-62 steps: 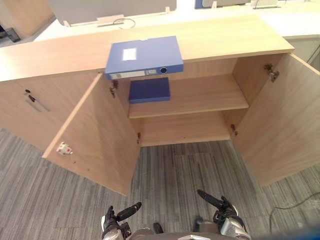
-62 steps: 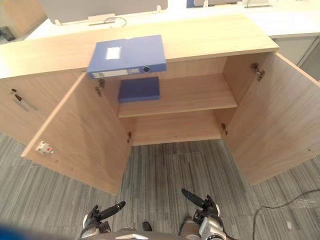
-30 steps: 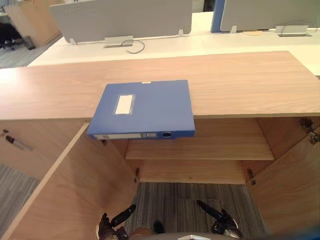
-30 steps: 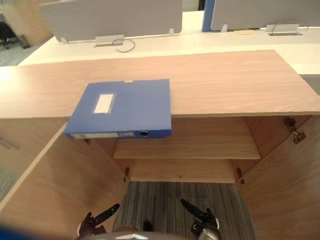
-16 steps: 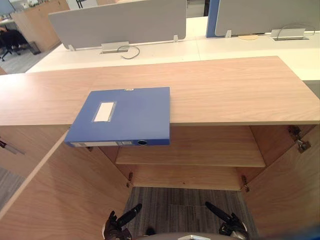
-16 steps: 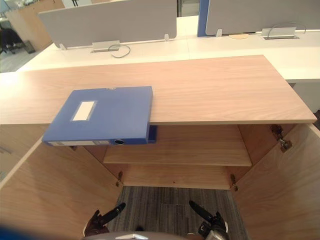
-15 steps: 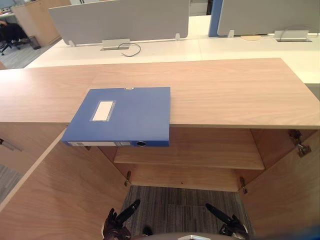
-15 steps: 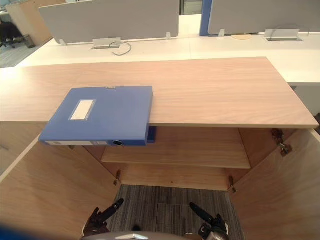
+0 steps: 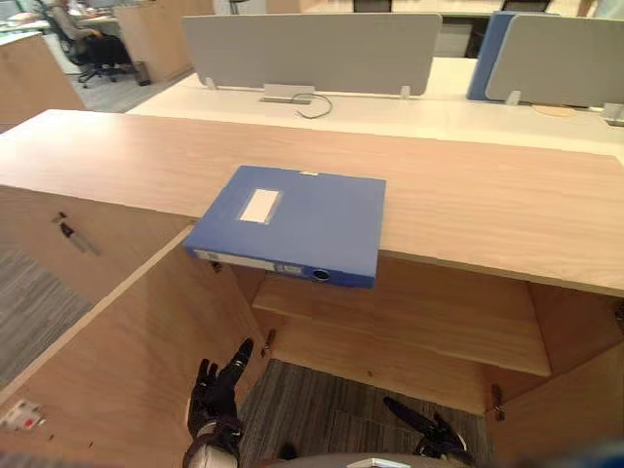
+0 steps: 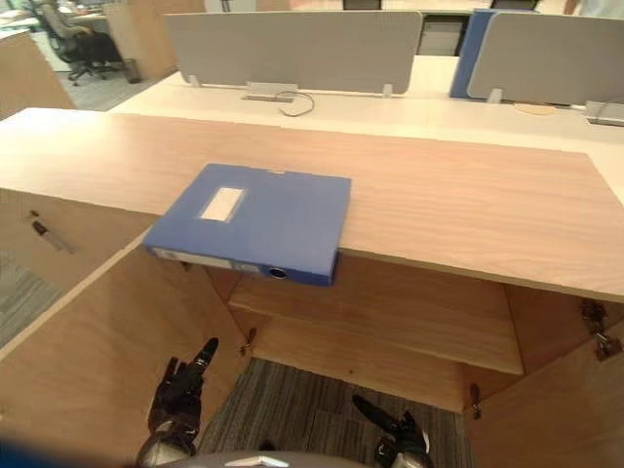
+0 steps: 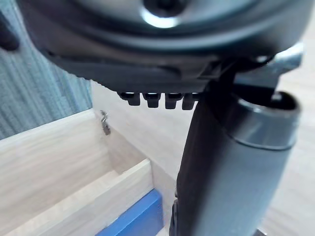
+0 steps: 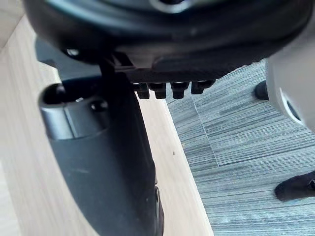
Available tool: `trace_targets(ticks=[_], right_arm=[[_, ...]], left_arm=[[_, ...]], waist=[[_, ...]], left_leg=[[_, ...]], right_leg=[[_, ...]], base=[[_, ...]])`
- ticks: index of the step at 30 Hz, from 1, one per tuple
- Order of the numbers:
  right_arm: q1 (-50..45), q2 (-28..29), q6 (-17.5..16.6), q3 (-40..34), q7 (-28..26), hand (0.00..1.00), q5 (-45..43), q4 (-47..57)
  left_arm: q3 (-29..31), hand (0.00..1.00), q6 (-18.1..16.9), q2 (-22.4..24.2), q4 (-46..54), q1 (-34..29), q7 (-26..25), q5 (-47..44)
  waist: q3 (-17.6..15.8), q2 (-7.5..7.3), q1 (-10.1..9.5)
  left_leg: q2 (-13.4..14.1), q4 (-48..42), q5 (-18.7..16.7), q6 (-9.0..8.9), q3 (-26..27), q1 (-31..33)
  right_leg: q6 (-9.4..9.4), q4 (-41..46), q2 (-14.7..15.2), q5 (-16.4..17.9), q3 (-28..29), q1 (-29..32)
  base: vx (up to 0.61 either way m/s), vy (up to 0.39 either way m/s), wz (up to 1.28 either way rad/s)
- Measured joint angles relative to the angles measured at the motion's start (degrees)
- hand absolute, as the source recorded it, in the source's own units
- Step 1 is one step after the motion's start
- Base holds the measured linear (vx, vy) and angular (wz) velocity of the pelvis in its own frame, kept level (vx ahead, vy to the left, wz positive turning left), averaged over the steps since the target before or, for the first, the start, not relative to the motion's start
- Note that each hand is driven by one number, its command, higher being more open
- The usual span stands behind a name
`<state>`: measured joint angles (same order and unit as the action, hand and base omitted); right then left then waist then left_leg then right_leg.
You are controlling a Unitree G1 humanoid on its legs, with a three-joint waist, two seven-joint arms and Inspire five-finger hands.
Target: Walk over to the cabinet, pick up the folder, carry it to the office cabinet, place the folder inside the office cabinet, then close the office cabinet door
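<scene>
Lying flat on the wooden top of the cabinet in the left eye view, the blue folder is overhanging the front edge with its spine facing the robot, above the open compartment, and neither hand is touching it. Below it the left door is standing swung wide, and an inner shelf is running across the compartment. The left hand is hanging low beside that door's inner face, over the grey carpet, its fingers stretched straight and holding nothing. The right hand is hanging low on the other side, well below the shelf, its fingers likewise extended and holding nothing. Behind the cabinet a white desk is carrying grey divider panels. The right eye view is showing the same layout, with a metal hinge sitting at the compartment's right wall and a slim handle sitting on the closed front to the left. In the left wrist view the left hand's fingertips are lining up in a straight row beside the thumb, gripping nothing, while a strip of blue is peeking past a wooden edge; I cannot tell whether that is the folder. In the right wrist view the right hand's fingertips are pointing out over the carpet, the thumb spread apart from them, with a wooden panel running alongside.
</scene>
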<state>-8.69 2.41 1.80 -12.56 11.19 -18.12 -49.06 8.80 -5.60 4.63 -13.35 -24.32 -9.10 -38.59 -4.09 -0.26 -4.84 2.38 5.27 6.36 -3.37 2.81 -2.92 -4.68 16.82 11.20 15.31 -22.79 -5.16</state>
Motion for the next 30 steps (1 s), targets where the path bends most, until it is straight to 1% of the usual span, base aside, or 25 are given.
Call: trace_targets(ticks=[2,3,5,7,9,10,12,13,14,15,17,19,20,22,26,28,29,30], right_arm=[[-0.35,-0.01,0.04,-0.15,0.01,1.0,0.0,-0.05],[-0.61,0.01,0.04,-0.27,0.05,1.0,-0.01,-0.04],[-0.85,0.12,0.0,-0.58,0.21,1.0,-0.07,-0.03],[-0.91,0.9,-0.44,-2.09,0.67,1.0,-0.23,-0.04],[-0.95,1.1,-0.74,-2.26,1.08,1.0,-0.36,-0.06],[-0.97,1.15,-0.77,-2.34,1.31,1.0,-0.43,-0.07],[-1.03,1.61,-1.28,-2.52,2.13,1.0,-0.44,-0.19],[-1.02,1.61,-1.37,-2.47,2.23,1.0,-0.44,-0.37],[-1.02,1.61,-1.55,-2.47,2.53,1.0,-0.62,-0.69],[-1.04,1.61,-1.71,-2.46,2.68,1.0,-0.78,-0.76],[-1.07,1.61,-2.01,-2.45,2.85,1.0,-1.82,-0.83],[-1.07,1.6,-2.23,-2.43,2.93,1.0,-2.26,-0.96],[-1.05,1.6,-2.38,-2.44,2.95,1.0,-2.25,-1.17],[-0.98,1.6,-2.57,-2.45,2.93,1.0,-2.23,-1.4],[-0.12,1.09,-3.13,-2.77,2.7,1.0,-2.17,-3.51],[1.25,0.18,-3.08,-2.82,2.52,1.0,-2.11,-5.86],[1.84,-0.56,-3.13,-3.58,2.25,1.0,-2.08,-6.96],[2.13,-0.75,-3.12,-4.25,2.1,1.0,-2.04,-7.29]], left_arm=[[0.88,1.0,0.47,0.34,3.06,-1.11,-1.09,3.73],[1.2,1.0,0.75,0.62,6.01,-1.83,-1.96,7.44],[2.33,1.0,1.16,0.96,10.35,-2.57,-3.3,13.93],[3.45,1.0,1.2,1.68,17.53,-3.94,-5.3,23.2],[3.68,1.0,1.78,2.09,20.68,-4.6,-6.71,26.76],[3.62,1.0,1.83,2.41,21.6,-5.03,-7.66,30.42],[3.4,1.0,2.37,2.87,24.58,-5.63,-12.34,41.48],[3.48,1.0,2.44,2.88,25.62,-5.63,-13.24,42.95],[3.37,1.0,2.45,2.88,28.03,-5.63,-16.06,47.16],[3.38,1.0,2.45,2.88,29.42,-5.63,-17.7,49.56],[3.31,1.0,2.45,2.87,31.48,-5.62,-20.1,52.87],[1.98,1.0,2.48,2.7,33.86,-5.57,-22.95,56.13],[1.41,1.0,2.5,2.59,34.13,-5.57,-23.3,57.19],[-1.25,1.0,2.49,2.12,35.19,-5.5,-23.38,62.09],[-5.18,1.0,2.15,0.59,38.53,-4.26,-22.15,68.15],[-5.79,1.0,1.37,-0.17,38.6,-2.52,-21.6,70.8],[-6.69,1.0,0.95,-1.03,38.6,-1.43,-20.5,72.48],[-7.0,1.0,0.81,-1.48,38.6,-1.23,-20.08,73.08]], waist=[[-0.03,-0.28,-0.79],[-0.14,-0.52,-1.27],[-0.2,-0.83,-1.47],[-0.12,-1.17,-1.62],[-0.19,-1.25,-1.81],[-0.2,-1.27,-1.84],[-0.18,-1.49,-1.82],[-0.19,-1.49,-1.86],[-0.19,-1.49,-2.34],[-0.2,-1.47,-2.55],[-0.26,-1.34,-2.65],[-0.11,-1.12,-2.63],[-0.05,-1.1,-2.64],[0.31,-0.86,-2.66],[1.3,-0.37,-2.35],[1.8,0.35,-2.39],[2.38,1.27,-2.13],[2.38,1.57,-2.0]], left_leg=[[-0.39,0.0,0.08,0.07,-0.8,0.47],[-0.54,-0.01,0.13,0.26,-1.32,0.83],[-0.89,-0.26,0.61,0.03,-2.44,1.29],[-1.08,-0.29,0.96,-0.12,-3.37,1.98],[-1.19,-0.3,1.03,-0.09,-3.7,2.09],[-1.32,-0.3,1.04,-0.09,-3.87,1.99],[-1.71,-0.3,1.03,-0.09,-4.97,1.63],[-1.75,-0.3,1.03,-0.09,-5.07,1.63],[-1.78,-0.29,1.02,-0.09,-5.11,1.71],[-1.79,-0.28,1.01,-0.08,-5.13,1.93],[-1.81,-0.26,0.98,-0.04,-5.16,1.99],[-1.81,-0.09,0.96,0.01,-5.15,2.03],[-1.81,-0.05,0.95,0.02,-5.14,2.03],[-1.8,-0.02,0.94,0.04,-5.06,2.12],[-1.56,-0.01,0.83,0.02,-4.46,2.28],[-1.36,-0.01,0.76,-0.1,-3.38,2.54],[-0.93,-0.01,0.8,-0.18,-2.67,3.06],[-0.78,-0.02,0.83,-0.22,-2.43,3.07]], right_leg=[[-0.15,0.78,0.33,0.53,-1.04,0.07],[-0.25,1.36,0.6,0.88,-1.98,0.13],[-0.35,1.76,0.98,1.14,-3.23,0.04],[-0.42,1.73,1.17,1.11,-3.98,-0.03],[-0.51,1.71,1.38,1.06,-4.35,-0.21],[-0.63,1.54,1.46,0.99,-4.64,-0.62],[-0.8,0.95,1.64,0.94,-5.61,-1.77],[-0.82,0.84,1.67,0.95,-5.71,-1.85],[-0.89,0.8,1.68,0.91,-5.72,-1.87],[-0.93,0.79,1.69,0.89,-5.72,-1.88],[-0.98,0.78,1.68,0.86,-5.72,-1.88],[-1.02,0.77,1.68,0.82,-5.7,-1.85],[-1.02,0.77,1.68,0.82,-5.7,-1.85],[-1.02,0.75,1.64,0.81,-5.62,-1.74],[-0.95,0.41,1.01,0.68,-4.91,-1.36],[-0.59,0.4,0.55,0.44,-3.54,-0.48],[-0.22,0.37,0.07,0.18,-2.51,0.48],[-0.14,0.36,-0.09,0.13,-2.18,0.63]], base=[[-0.05,-0.008,0.37],[-0.04,-0.017,0.44],[-0.01,-0.01,0.34],[0.02,0.005,0.21],[0.01,0.006,0.13],[0.0,0.005,0.15],[-0.01,0.003,0.2],[-0.04,0.009,0.12],[-0.06,0.01,0.05],[-0.05,0.01,0.02],[-0.05,0.005,0.01],[-0.05,0.004,0.0],[-0.04,0.001,0.01],[-0.04,0.0,-0.01],[-0.02,-0.004,-0.09],[-0.02,-0.008,-0.28],[-0.02,-0.004,-0.26],[-0.02,-0.015,-0.23]])
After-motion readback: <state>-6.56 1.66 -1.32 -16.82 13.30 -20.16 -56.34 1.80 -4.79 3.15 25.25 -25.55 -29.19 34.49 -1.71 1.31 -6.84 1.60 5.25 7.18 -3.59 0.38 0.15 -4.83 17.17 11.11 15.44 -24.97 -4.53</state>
